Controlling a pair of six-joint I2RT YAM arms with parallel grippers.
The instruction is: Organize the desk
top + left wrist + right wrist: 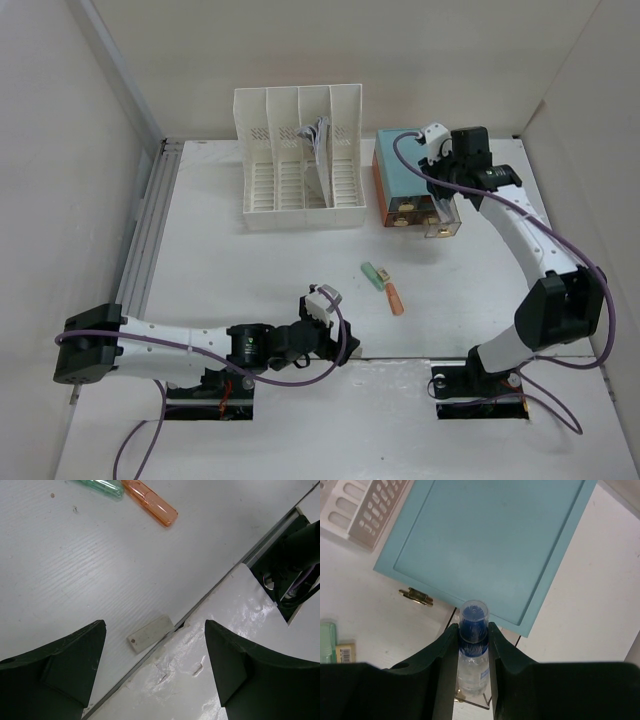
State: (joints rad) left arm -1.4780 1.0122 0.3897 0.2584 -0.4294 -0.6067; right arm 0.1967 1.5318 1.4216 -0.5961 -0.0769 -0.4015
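Observation:
The white desk [240,280] carries a green highlighter [375,273] and an orange one [396,298] at centre right. My right gripper [473,630] is shut on a small clear bottle with a blue cap [473,617]. It holds the bottle upright over the open clear drawer [470,702] of the teal-topped drawer box [485,540]. In the top view the right gripper [444,205] is at the box's front. My left gripper [155,630] is open and empty, low over the desk's near edge, above a small white tag [150,634]. The orange highlighter [150,502] lies beyond it.
A white slotted file rack [298,160] with papers in one slot stands at the back, left of the drawer box [405,175]. A small yellow-labelled item [345,652] lies beside the green highlighter. Two cut-outs hold the arm bases at the near edge. Walls enclose the sides.

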